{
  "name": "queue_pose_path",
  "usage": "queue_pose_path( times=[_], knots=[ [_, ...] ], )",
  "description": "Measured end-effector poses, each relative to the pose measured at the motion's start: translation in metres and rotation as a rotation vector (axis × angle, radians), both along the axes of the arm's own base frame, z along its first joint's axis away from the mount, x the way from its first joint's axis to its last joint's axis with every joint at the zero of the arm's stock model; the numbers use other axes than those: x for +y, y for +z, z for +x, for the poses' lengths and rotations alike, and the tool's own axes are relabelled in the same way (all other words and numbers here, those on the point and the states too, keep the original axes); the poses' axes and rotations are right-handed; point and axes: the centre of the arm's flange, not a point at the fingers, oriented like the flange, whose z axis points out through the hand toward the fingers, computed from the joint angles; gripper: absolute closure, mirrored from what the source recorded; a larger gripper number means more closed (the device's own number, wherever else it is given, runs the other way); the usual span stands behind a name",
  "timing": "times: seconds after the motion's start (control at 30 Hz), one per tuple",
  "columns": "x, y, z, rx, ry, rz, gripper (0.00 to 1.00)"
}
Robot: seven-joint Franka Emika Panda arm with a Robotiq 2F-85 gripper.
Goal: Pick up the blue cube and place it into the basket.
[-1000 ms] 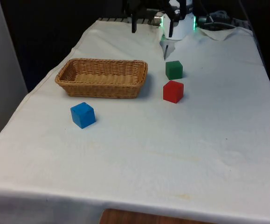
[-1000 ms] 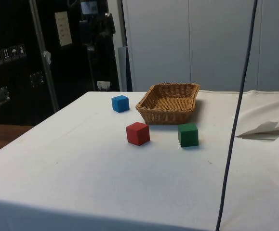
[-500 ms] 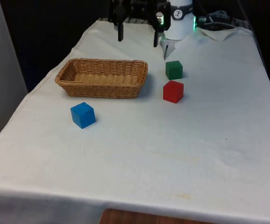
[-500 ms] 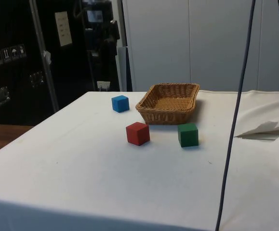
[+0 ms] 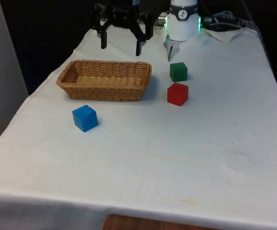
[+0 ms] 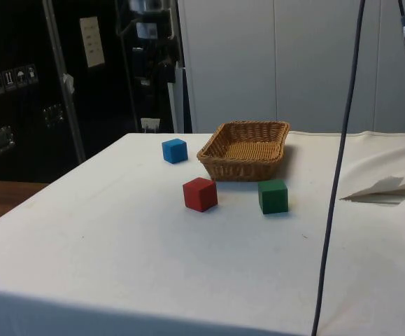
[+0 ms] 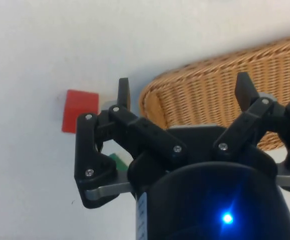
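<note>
The blue cube (image 5: 85, 118) sits on the white cloth, in front of the wicker basket (image 5: 102, 91) and near its corner on the front view's left. The side view shows the blue cube (image 6: 175, 150) just beside the basket (image 6: 240, 168), a small gap apart. My gripper (image 5: 120, 47) hangs open in the air above the basket's far rim, fingers spread wide and holding nothing. In the wrist view the gripper (image 7: 184, 90) frames the basket (image 7: 210, 100) below it.
A green cube (image 5: 178, 72) and a red cube (image 5: 177, 94) stand to the front view's right of the basket, the red one nearer the camera. The wrist view also catches the red cube (image 7: 79, 110). A thin cable (image 6: 338, 168) hangs across the side view.
My gripper has swung toward the front view's left and come lower, from near the robot's base to above the basket's far rim. The cubes and basket have not moved.
</note>
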Motion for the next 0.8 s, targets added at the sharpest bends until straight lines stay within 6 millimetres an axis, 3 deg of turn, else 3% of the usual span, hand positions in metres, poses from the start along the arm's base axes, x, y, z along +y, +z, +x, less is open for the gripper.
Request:
queue_pose_path(
  times=[0.8],
  knots=[
    [-0.057,-0.031,0.016,-0.038,-0.049,-0.033,0.0]
  ],
)
